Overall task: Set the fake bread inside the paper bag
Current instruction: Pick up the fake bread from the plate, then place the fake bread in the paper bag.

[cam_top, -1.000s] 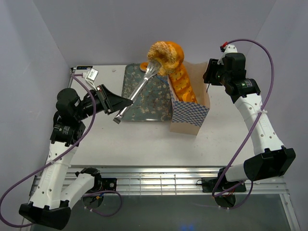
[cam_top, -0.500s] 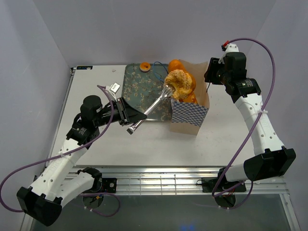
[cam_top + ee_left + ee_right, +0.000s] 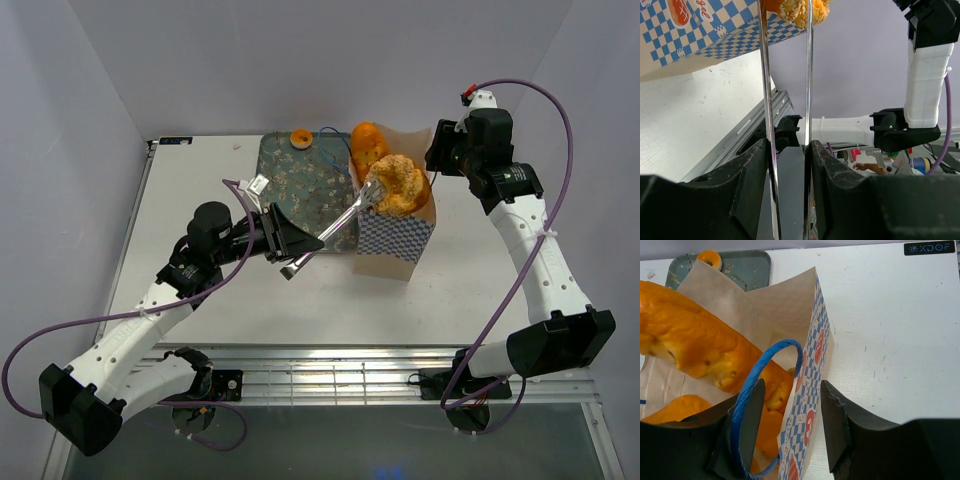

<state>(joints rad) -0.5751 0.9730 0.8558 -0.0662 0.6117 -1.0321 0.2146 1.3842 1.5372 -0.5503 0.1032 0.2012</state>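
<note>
Near the left, the left arm's fingers (image 3: pixel 285 236) are opening around a pair of metal tongs (image 3: pixel 335 220), one blade lying against each finger. Beyond them a grey patterned tray (image 3: pixel 285 185) is sitting on the white tabletop (image 3: pixel 200 180), carrying a small ring donut (image 3: pixel 299 139) at its far edge. The tongs are letting go of a sugared piece of fake bread (image 3: pixel 398 182) over the open mouth of the paper bag (image 3: pixel 395 240). The bag is standing just right of the tray, with more orange bread (image 3: pixel 366 142) sticking out of it. At the bag's far right rim the right arm's fingers (image 3: pixel 792 385) are standing apart, straddling the bag's wall and a blue cord handle (image 3: pixel 747 405).
</note>
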